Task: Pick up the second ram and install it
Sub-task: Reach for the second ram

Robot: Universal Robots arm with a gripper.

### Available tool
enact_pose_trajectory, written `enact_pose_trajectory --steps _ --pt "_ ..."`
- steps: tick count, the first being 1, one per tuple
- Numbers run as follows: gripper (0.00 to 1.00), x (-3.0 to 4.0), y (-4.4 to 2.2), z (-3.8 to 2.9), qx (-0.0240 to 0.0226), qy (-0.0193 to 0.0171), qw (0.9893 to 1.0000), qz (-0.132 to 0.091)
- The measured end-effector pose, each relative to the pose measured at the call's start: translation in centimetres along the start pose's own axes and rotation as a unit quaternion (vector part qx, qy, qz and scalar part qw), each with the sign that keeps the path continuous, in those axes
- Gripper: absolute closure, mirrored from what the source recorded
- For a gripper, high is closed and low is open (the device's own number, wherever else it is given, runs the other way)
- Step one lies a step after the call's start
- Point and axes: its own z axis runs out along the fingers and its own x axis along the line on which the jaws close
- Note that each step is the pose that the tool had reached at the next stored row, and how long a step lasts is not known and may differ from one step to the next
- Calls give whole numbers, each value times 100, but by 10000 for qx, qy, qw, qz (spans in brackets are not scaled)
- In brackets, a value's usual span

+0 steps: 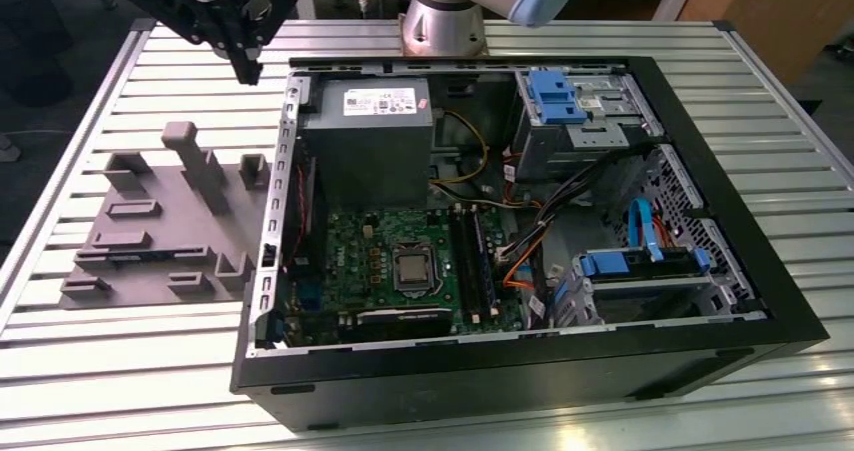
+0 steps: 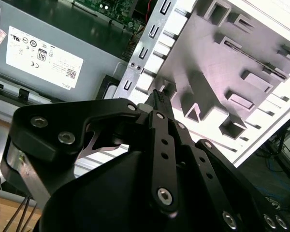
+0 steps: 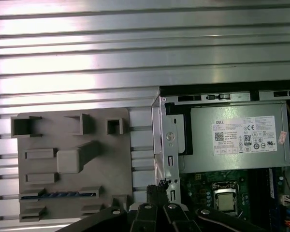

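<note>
Second ram [image 3: 58, 195] in grey tray [image 3: 43, 166] on slatted alu table [image 3: 87, 58]; end effector [image 1: 247, 73] clenched, empty, nr PC case [image 1: 507, 376].

Matt claw [image 1: 247, 69], plastic tray [image 1: 147, 253], glossy metal table [image 1: 134, 371].

Tabletop [image 1: 120, 371]: ribbed silver metal slats. Grey plastic tray [image 1: 187, 243] with raised blocks lies flat toward the exterior view's left. Open black computer case [image 1: 534, 371] lies just beside it, on its side.

The arm [image 1: 441, 21] holds its jaws pressed together, pointing downward.
</note>
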Motion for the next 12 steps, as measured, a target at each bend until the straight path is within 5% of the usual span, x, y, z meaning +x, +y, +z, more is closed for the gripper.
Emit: enact_pose_trajectory --steps 12 --pt "89 162 -12 -5 0 0 10000 0"
